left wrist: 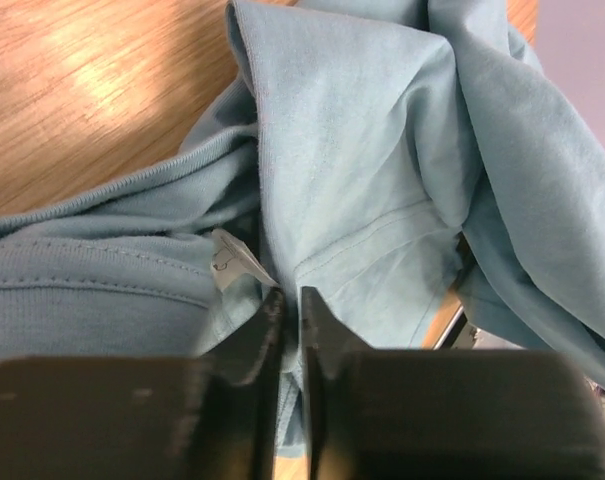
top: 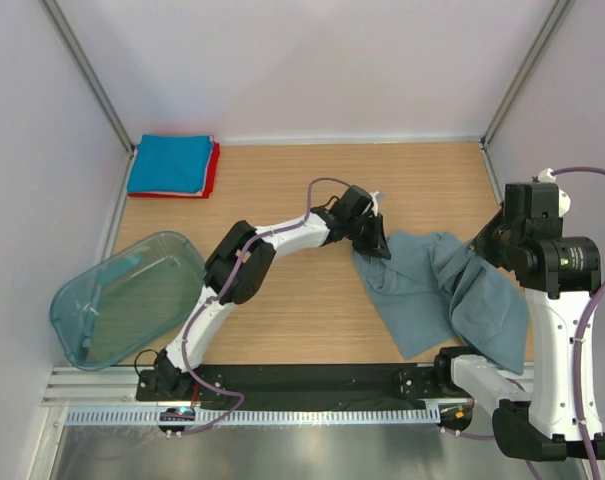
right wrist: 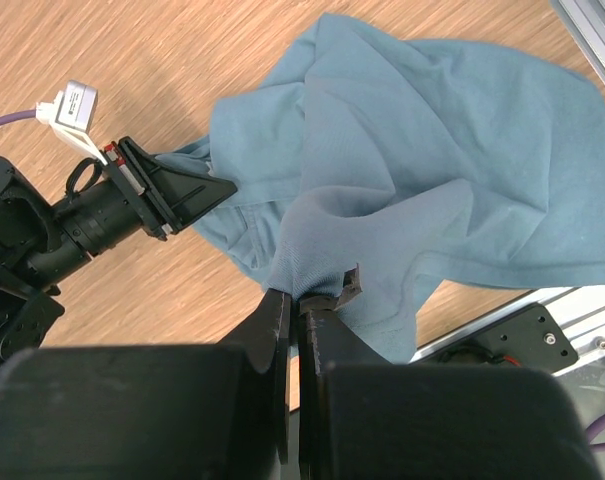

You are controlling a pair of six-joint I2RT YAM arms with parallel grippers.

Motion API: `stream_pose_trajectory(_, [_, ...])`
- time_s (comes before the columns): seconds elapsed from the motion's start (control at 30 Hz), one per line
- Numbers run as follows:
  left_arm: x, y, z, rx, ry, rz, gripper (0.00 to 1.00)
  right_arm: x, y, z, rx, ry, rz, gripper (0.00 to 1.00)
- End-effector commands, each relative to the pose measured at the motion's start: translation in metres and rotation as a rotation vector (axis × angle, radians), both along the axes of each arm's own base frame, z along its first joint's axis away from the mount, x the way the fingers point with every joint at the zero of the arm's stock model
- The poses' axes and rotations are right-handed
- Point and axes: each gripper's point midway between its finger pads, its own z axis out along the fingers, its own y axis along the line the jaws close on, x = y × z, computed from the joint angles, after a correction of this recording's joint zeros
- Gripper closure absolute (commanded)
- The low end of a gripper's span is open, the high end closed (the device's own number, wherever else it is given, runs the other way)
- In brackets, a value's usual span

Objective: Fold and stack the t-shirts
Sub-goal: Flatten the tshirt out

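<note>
While the grey-blue t-shirt [top: 434,290] lies crumpled at about 4 o'clock on the surface [top: 312,310], the step in hand looks like spreading it flat before the first fold. Far to the left, a plastic tub [top: 74,300] sits at 8 o'clock and the blue t-shirt [top: 170,163] lies folded on the red t-shirt [top: 214,172] at 10 o'clock, both well apart from the work. The left hand [top: 374,240] is at the shirt's 9 o'clock edge, its jaws drawn narrow just beside the neck label [left wrist: 232,262]; whether they have a true pinch of cloth I cannot tell. The right hand [right wrist: 300,300] is clamped on a raised fold at the shirt's 3 o'clock side. To do this well, each hand should hold one layer only, then draw apart evenly so the twisted folds fall open. Open room lies toward 12 o'clock and the middle of the surface. The 5 o'clock corner of the shirt reaches the near edge, so dragging it further that way risks a snag.
</note>
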Motion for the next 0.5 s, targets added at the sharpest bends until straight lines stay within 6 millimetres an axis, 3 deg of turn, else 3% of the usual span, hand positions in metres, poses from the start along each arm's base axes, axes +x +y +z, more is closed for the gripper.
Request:
stream_pose_trajectory(0.0, [0.003, -0.004, 0.016, -0.038, -0.003, -0.001, 0.92, -0.031, -0.006, -0.007, -0.031, 0.092, -0.003, 0.99])
stream_pose_trajectory(0.03, [0.001, -0.003, 0.024, -0.044, -0.005, -0.002, 0.99, -0.032, -0.006, -0.007, -0.03, 0.091, -0.004, 0.99])
stream_pose_trajectory(0.23, [0.002, 0.022, 0.066, -0.026, 0.012, 0.073, 1.0, -0.024, -0.002, -0.007, -0.002, 0.07, -0.008, 0.99])
stream_pose_trajectory(0.3, [0.008, 0.036, 0.103, -0.038, -0.003, 0.119, 1.0, -0.013, 0.0, -0.004, 0.01, 0.05, -0.013, 0.99])
stream_pose_trajectory(0.33, [0.015, 0.055, 0.129, -0.033, -0.013, 0.166, 1.0, -0.004, 0.003, 0.004, 0.026, 0.014, -0.01, 0.99])
stream_pose_trajectory(0.37, [0.023, 0.065, 0.127, -0.012, 0.005, 0.2, 1.0, 0.004, 0.004, 0.007, 0.035, 0.002, -0.011, 0.99])
stream_pose_trajectory(0.4, [0.026, 0.079, 0.162, -0.043, -0.021, 0.234, 1.0, 0.017, 0.005, 0.008, 0.042, 0.005, -0.015, 0.99])
stream_pose_trajectory(0.43, [0.028, 0.096, 0.169, -0.014, 0.014, 0.287, 1.0, 0.029, 0.007, 0.019, 0.061, -0.035, -0.018, 0.99])
stream_pose_trajectory(0.47, [0.05, 0.122, 0.195, -0.031, -0.003, 0.364, 1.0, 0.046, 0.008, 0.032, 0.068, -0.087, -0.017, 0.99])
